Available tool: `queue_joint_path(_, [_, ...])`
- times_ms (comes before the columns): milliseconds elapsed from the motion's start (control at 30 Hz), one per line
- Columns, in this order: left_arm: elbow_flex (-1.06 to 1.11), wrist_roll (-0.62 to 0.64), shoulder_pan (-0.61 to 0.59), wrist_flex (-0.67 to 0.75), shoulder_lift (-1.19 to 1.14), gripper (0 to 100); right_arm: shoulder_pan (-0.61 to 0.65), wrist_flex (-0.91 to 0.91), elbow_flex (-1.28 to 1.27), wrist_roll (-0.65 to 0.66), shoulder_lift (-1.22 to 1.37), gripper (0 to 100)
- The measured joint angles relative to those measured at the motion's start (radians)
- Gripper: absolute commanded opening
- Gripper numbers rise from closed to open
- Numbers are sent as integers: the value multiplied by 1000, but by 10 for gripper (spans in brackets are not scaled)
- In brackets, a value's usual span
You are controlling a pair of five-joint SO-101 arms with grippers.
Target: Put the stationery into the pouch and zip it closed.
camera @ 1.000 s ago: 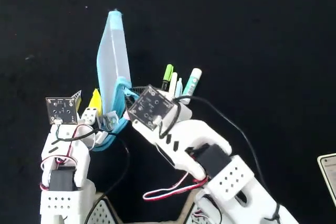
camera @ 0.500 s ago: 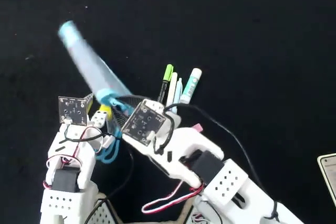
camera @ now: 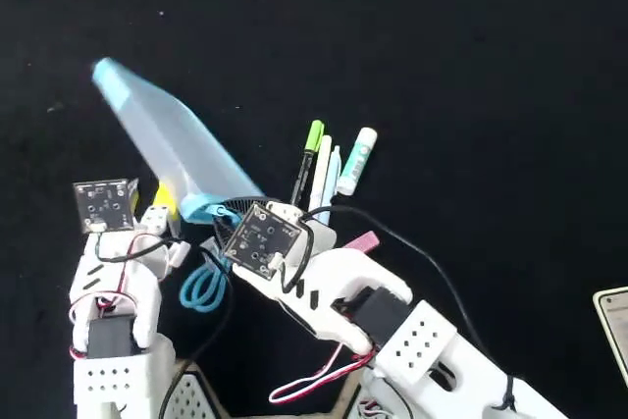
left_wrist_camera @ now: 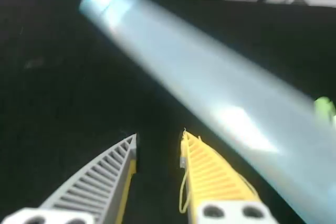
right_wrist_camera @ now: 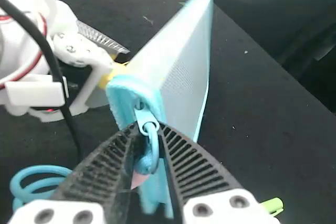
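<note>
A long pale-blue pouch (camera: 167, 139) is tilted, its far end pointing away to the left. My right gripper (right_wrist_camera: 147, 129) is shut on its near end at the zipper pull (right_wrist_camera: 147, 127); from above, that gripper (camera: 224, 215) sits under its wrist camera. My left gripper (left_wrist_camera: 157, 140) is open beside the pouch (left_wrist_camera: 210, 93), with nothing between its fingers, and in the high view it (camera: 163, 205) stands just left of the pouch's near end. Several pens and markers (camera: 329, 164), one of them green (camera: 310, 142), lie on the table to the right of the pouch.
A blue looped cord (camera: 201, 287) lies on the black table (camera: 471, 95) between the two arms. A small pink object (camera: 361, 240) lies by the right arm. A white card (camera: 614, 316) sits at the right edge.
The pouch has swung from pointing straight away to leaning far left. The left arm has moved only slightly to the left. The blue cord has dropped onto the table.
</note>
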State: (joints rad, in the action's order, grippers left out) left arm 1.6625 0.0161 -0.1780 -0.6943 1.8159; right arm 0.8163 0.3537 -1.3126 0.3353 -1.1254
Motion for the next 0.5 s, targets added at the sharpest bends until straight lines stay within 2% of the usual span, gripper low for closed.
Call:
queue_joint_path(133, [-103, -2, -12, -137, 0, 141, 0, 0, 0, 0, 0, 11])
queue_joint_path(233, [-193, -64, -14, -222, 0, 142, 0, 0, 0, 0, 0, 11])
queue_joint_path(400, [-285, -221, -20, -279, 2, 145, 0, 0, -3, 0, 0, 11])
queue_joint_path(500, [-322, -247, -20, -296, 2, 145, 0, -17, -31, 0, 0, 11])
